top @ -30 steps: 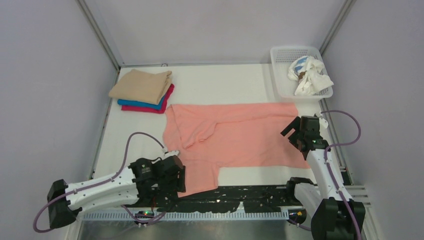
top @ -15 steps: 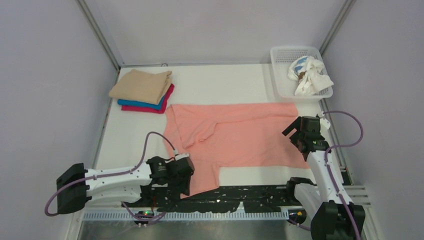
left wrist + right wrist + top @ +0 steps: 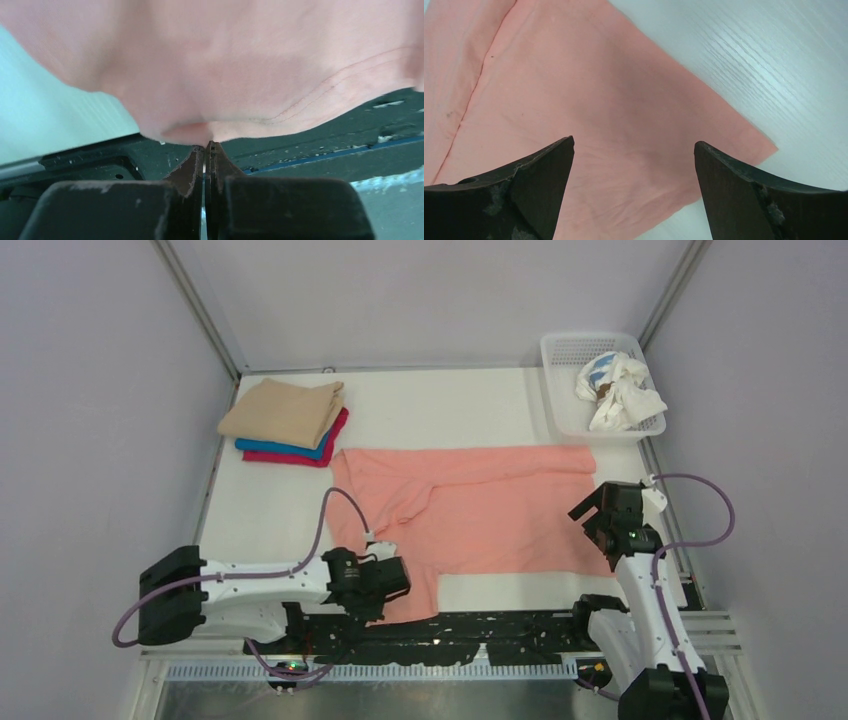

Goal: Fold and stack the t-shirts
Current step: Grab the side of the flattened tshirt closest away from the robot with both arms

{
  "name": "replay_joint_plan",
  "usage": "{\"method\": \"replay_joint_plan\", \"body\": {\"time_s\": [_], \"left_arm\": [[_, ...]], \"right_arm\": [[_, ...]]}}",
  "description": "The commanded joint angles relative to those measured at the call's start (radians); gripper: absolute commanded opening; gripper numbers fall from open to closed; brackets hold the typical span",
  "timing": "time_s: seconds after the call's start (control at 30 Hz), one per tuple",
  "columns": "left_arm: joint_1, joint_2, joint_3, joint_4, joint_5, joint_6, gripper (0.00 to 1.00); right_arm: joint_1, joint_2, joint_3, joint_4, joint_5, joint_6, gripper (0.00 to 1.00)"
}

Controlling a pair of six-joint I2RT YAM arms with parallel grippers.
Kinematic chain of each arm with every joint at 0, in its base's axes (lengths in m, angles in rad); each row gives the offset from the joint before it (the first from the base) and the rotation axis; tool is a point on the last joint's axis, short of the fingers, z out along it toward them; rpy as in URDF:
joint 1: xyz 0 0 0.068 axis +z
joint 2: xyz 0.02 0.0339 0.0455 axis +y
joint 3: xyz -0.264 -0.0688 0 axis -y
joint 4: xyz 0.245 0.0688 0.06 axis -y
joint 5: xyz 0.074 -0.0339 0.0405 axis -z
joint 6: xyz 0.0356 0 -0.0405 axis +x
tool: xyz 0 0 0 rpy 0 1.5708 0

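A salmon-pink t-shirt (image 3: 480,510) lies spread flat across the middle of the white table, with one sleeve hanging toward the near edge. My left gripper (image 3: 400,580) sits at that near sleeve, shut on its hem. In the left wrist view the cloth (image 3: 250,65) puckers right at the closed tips (image 3: 206,146). My right gripper (image 3: 590,515) hovers open over the shirt's right near corner, and that corner (image 3: 589,110) shows just past the right finger. At the back left the tan t-shirt (image 3: 283,410) lies folded on top of the blue one (image 3: 290,450) and the magenta one (image 3: 335,435).
A white mesh basket (image 3: 600,345) at the back right holds crumpled white cloth (image 3: 618,390). A black strip (image 3: 480,625) runs along the table's near edge under the sleeve. Grey walls close in on both sides.
My left arm has reached to the right along the near edge and its gripper has closed on the sleeve hem. My right gripper has drifted slightly down and right, still open.
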Motion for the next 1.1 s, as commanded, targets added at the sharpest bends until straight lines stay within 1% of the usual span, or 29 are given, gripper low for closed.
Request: {"method": "replay_joint_plan", "body": {"time_s": [0.0, 0.1, 0.17, 0.23, 0.33, 0.47, 0.57, 0.7, 0.8, 0.9, 1.0, 1.07], "left_arm": [[-0.002, -0.119, 0.032, 0.067, -0.118, 0.149, 0.0], [0.004, -0.193, 0.022, 0.128, -0.115, 0.22, 0.0], [0.006, -0.245, -0.013, 0.174, -0.095, 0.245, 0.0], [0.017, -0.29, -0.052, 0.22, -0.085, 0.268, 0.0], [0.06, -0.339, -0.077, 0.241, -0.052, 0.305, 0.0], [0.079, -0.397, -0.093, 0.235, -0.035, 0.334, 0.0], [0.084, -0.429, -0.105, 0.238, -0.031, 0.345, 0.0], [0.103, -0.439, -0.106, 0.236, -0.031, 0.364, 0.0], [0.119, -0.436, -0.1, 0.236, -0.021, 0.383, 0.0], [0.137, -0.433, -0.1, 0.24, -0.009, 0.394, 0.0], [0.156, -0.433, -0.1, 0.24, 0.0, 0.402, 0.0], [0.166, -0.433, -0.099, 0.244, 0.004, 0.408, 0.0]], "right_arm": [[-0.005, -0.131, -0.023, -0.145, 0.054, 0.119, 0.95], [-0.005, -0.224, -0.06, -0.191, 0.077, 0.198, 0.95], [-0.005, -0.252, -0.062, -0.224, 0.135, 0.244, 0.95], [-0.005, -0.258, -0.08, -0.223, 0.159, 0.3, 0.95], [-0.01, -0.218, -0.103, -0.185, 0.094, 0.345, 0.95], [-0.038, -0.112, -0.119, -0.168, 0.12, 0.339, 0.95], [-0.065, -0.135, -0.137, -0.173, 0.131, 0.347, 0.95], [-0.103, -0.233, -0.168, -0.21, 0.134, 0.375, 0.95], [-0.121, -0.282, -0.166, -0.228, 0.136, 0.349, 0.95], [-0.134, -0.255, -0.174, -0.227, 0.133, 0.393, 0.95], [-0.147, -0.182, -0.182, -0.197, 0.122, 0.407, 0.95], [-0.149, -0.164, -0.181, -0.178, 0.127, 0.414, 0.98]]}}
